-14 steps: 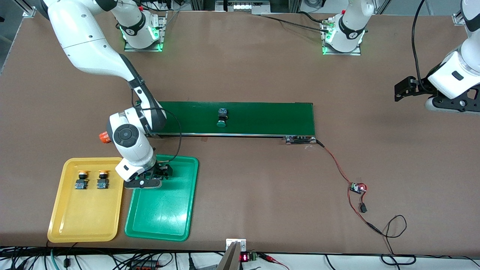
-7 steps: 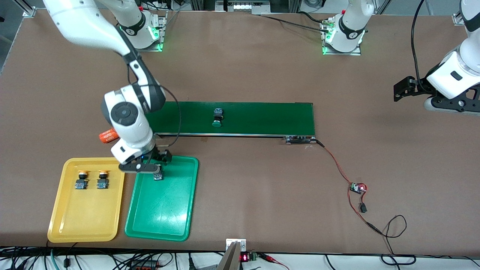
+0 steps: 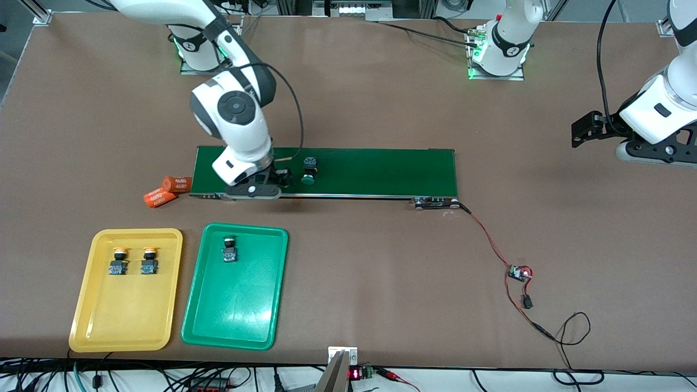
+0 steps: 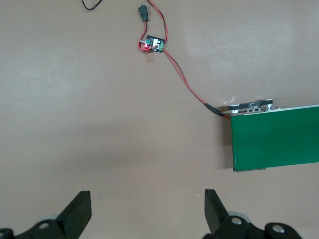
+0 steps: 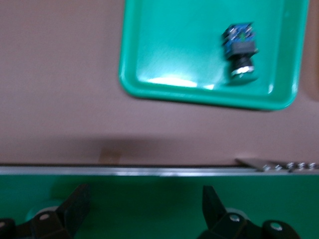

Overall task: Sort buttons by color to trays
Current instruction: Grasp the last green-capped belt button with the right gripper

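Observation:
Two yellow buttons (image 3: 118,261) (image 3: 149,261) lie in the yellow tray (image 3: 125,326). One green button (image 3: 230,250) lies in the green tray (image 3: 234,316); the right wrist view also shows this button (image 5: 240,50) and tray (image 5: 174,50). A second green button (image 3: 309,170) rides on the dark green conveyor belt (image 3: 381,171). My right gripper (image 3: 275,179) is open and empty over the belt, just beside that button toward the right arm's end; its fingers (image 5: 214,204) are spread over the belt. My left gripper (image 3: 580,130) (image 4: 148,211) waits open over bare table at the left arm's end.
Two orange cylinders marked 4680 (image 3: 166,190) lie off the belt's end at the right arm's end. A small circuit board (image 3: 520,272) on red wires runs from the belt's other end (image 3: 435,203); it also shows in the left wrist view (image 4: 153,45).
My right gripper let go of a green button in the green tray, rose and moved over the belt. The button on the belt drifted toward the right arm's end.

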`<action>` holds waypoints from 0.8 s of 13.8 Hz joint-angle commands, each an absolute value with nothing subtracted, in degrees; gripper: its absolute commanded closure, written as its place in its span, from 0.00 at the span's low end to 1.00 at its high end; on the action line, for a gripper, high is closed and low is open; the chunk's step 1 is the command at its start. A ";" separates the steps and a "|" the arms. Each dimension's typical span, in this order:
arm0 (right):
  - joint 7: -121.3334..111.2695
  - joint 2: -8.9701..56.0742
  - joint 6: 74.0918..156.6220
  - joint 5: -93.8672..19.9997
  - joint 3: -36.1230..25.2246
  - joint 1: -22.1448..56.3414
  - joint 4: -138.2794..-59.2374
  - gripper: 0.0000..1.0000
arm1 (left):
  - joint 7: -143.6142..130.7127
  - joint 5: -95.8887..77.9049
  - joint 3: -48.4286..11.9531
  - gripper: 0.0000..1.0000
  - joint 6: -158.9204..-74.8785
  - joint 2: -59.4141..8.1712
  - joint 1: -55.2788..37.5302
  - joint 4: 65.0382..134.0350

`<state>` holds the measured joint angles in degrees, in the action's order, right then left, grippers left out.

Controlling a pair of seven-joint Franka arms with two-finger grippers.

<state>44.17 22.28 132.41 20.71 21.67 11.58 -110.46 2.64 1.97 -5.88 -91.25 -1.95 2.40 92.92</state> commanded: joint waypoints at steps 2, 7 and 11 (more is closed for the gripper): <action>44.65 21.27 132.54 16.80 22.32 11.07 -112.50 0.00 | 3.69 0.88 -6.24 0.00 -89.91 -2.64 2.81 91.14; 45.26 21.71 134.20 16.26 24.08 10.99 -112.41 0.00 | 3.78 0.88 -6.33 0.00 -89.91 -2.64 2.73 91.14; 45.26 23.02 136.32 16.26 24.35 10.99 -112.50 0.00 | 3.87 0.88 -6.33 0.00 -89.91 -2.64 2.81 91.14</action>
<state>44.67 22.83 135.20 16.99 23.58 11.52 -111.73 2.64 1.96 -6.02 -91.25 -1.95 2.39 92.91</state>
